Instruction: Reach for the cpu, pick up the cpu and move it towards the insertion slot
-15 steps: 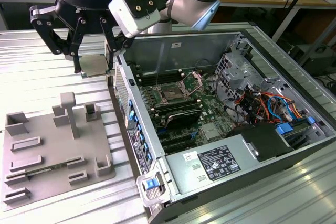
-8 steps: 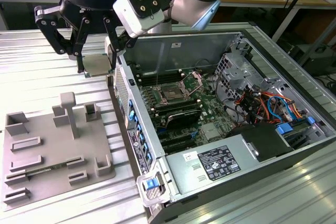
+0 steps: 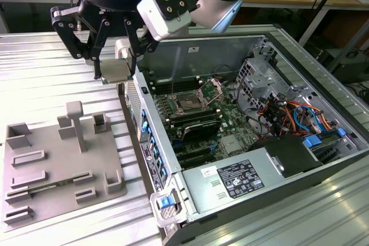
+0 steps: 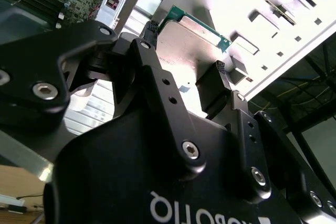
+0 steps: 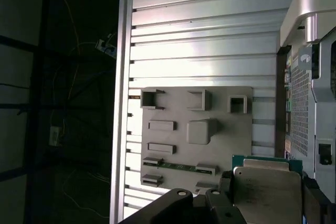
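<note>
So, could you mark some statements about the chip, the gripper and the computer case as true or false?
1. The gripper holds the chip. True.
2. The chip sits in the socket. False: it hangs in the air, at the exterior view's left of the socket.
3. The computer case is open. True.
4. The grey plate lies inside the computer case. False: it lies on the table beside it.

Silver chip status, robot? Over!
Fingers shut on thin silvery square cpu. Held aloft beside open grey computer case, short of shiny metal-framed insertion slot. Nothing seen blocking.
</note>
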Tool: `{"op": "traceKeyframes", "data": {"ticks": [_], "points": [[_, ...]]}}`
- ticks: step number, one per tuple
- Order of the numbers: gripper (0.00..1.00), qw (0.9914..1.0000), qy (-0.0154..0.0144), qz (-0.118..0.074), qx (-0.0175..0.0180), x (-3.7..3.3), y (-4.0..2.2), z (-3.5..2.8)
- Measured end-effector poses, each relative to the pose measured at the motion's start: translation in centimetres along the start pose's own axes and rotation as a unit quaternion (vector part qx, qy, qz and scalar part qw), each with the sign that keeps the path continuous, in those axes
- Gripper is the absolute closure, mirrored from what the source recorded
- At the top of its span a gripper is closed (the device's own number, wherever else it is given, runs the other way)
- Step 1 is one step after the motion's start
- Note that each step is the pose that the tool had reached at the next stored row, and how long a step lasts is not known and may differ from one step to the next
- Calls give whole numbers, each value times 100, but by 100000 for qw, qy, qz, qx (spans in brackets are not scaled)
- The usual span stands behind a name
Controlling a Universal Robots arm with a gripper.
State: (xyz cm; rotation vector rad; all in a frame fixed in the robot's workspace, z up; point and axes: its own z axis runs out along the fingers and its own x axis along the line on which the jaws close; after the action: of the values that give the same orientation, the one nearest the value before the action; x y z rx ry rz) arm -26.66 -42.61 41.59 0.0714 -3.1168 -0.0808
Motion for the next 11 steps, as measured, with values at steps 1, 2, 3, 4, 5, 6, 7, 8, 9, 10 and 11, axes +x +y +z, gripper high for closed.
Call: {"op": "traceKeyframes", "data": {"ticks": [1, 2, 3, 4, 5, 6, 7, 8, 9, 10, 11], "points": [[45, 100000, -1, 2, -2, -11, -1, 0], [45, 100000, 0, 1, 1, -20, -1, 0], [45, 100000, 0, 0, 0, -30, -1, 0], [45, 100000, 3, 1, 2, -37, -2, 0], [45, 100000, 3, -2, 0, -47, -2, 0], [45, 100000, 1, -1, 1, -54, -3, 0], [45, 100000, 5, 0, 2, -66, -3, 0], [45, 100000, 0, -2, -3, -74, -4, 1], [45, 100000, -1, -1, -2, -85, -4, 1], [45, 100000, 0, -2, -2, -94, -5, 1], [45, 100000, 1, -2, 0, -101, -5, 1]]}}
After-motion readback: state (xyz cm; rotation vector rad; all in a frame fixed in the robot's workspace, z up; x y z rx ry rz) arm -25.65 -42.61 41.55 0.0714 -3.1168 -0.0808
